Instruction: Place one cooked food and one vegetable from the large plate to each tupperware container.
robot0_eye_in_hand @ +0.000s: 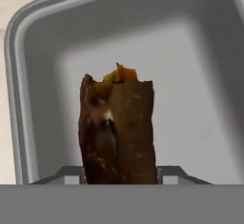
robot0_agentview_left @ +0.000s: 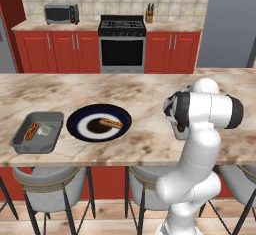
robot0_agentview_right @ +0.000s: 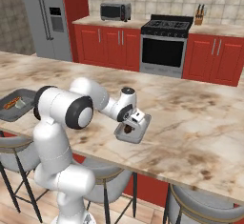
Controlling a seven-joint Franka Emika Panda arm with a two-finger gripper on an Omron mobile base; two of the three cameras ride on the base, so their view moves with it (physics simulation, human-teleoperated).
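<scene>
Red cabinets (robot0_agentview_left: pixel 55 51), black stove (robot0_agentview_left: pixel 122 41), microwave (robot0_agentview_left: pixel 61 14), steel fridge (robot0_agentview_right: pixel 47 20), marble island counter (robot0_agentview_left: pixel 150 86), grey stools (robot0_agentview_left: pixel 47 179)

Kitchen: stove (robot0_agentview_left: pixel 122 41), microwave (robot0_agentview_left: pixel 61 13), red cabinets (robot0_agentview_left: pixel 55 51).

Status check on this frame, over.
End effector shut on brown food piece, above right grey tub. Left grey tub filled. Navy-rimmed plate holds one item.

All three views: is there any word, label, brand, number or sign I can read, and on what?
None can be read.
Microwave: control panel is a dark blur, no digits legible.
Stove: knobs, no readable markings.
Fridge: dispenser panel shows no text.
Large plate, both tupperware containers, and the brown food in the gripper: unmarked.
</scene>
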